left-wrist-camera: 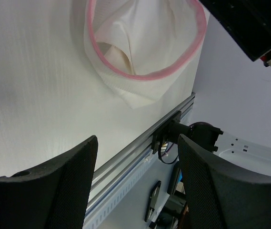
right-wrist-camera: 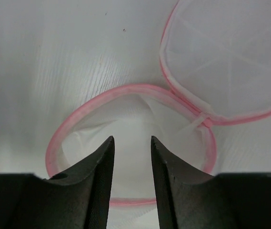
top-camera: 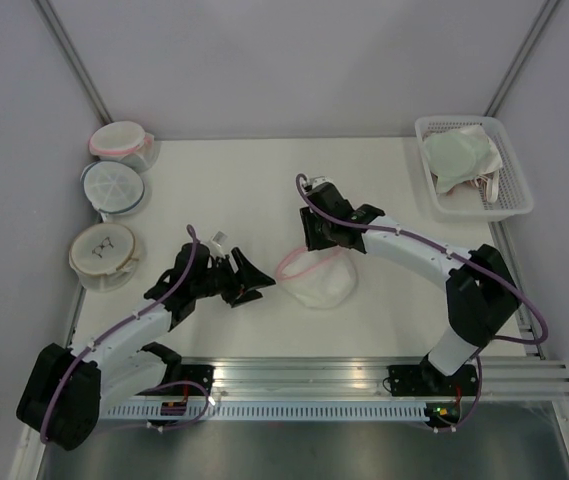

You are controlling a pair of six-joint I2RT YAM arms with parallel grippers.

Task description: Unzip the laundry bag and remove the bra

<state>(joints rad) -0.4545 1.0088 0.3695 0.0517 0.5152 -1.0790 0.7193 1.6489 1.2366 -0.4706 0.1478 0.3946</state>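
Observation:
The laundry bag [top-camera: 316, 282] lies mid-table, white mesh with a pink zipper rim [right-wrist-camera: 102, 98]. It is unzipped, and its round lid [right-wrist-camera: 225, 57] is folded back to the upper right. White soft fabric, the bra [right-wrist-camera: 134, 121], shows inside the opening, and also in the left wrist view [left-wrist-camera: 125, 45]. My right gripper [right-wrist-camera: 130, 139] points down into the opening, its jaws a narrow gap apart over the fabric; I see nothing pinched between them. In the top view the right gripper [top-camera: 322, 240] hangs over the bag's far edge. My left gripper [top-camera: 252, 280] stands open left of the bag, holding nothing.
Three other round mesh pouches sit at the far left: pink-rimmed [top-camera: 121, 141], blue-rimmed [top-camera: 114, 187], tan-rimmed [top-camera: 104, 255]. A white basket [top-camera: 517, 200] at the back right holds pale greenish cloth pieces [top-camera: 456, 155]. The aluminium rail [left-wrist-camera: 140, 150] runs along the near edge.

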